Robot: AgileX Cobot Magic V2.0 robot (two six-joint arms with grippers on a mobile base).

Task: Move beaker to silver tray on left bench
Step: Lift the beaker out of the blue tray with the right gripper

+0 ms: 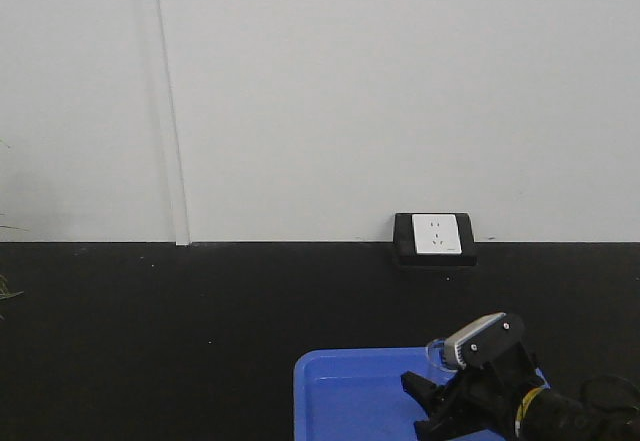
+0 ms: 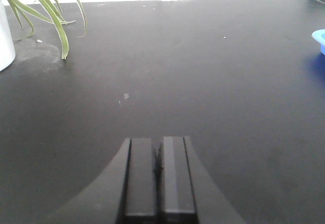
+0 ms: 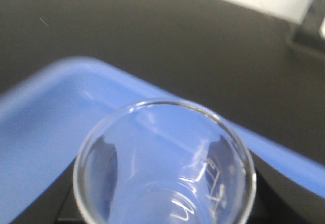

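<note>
Your right gripper point(image 1: 437, 406) has its jaws pressed against both sides of the beaker point(image 3: 165, 168). It pinches the beaker upright, mouth toward the wrist camera, probably so it lifts without tipping. The beaker is over the blue plastic tray point(image 3: 45, 112), near right on the black countertop point(image 1: 200, 341). You cannot tell whether its base is clear of the tray floor. Your left gripper point(image 2: 158, 176) hangs pressed together over the counter, holding nothing. The silver tray is out of view.

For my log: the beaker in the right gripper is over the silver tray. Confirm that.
Wrong tray: the beaker in the right gripper is over the blue tray, not a silver one; the right wrist view shows it.
</note>
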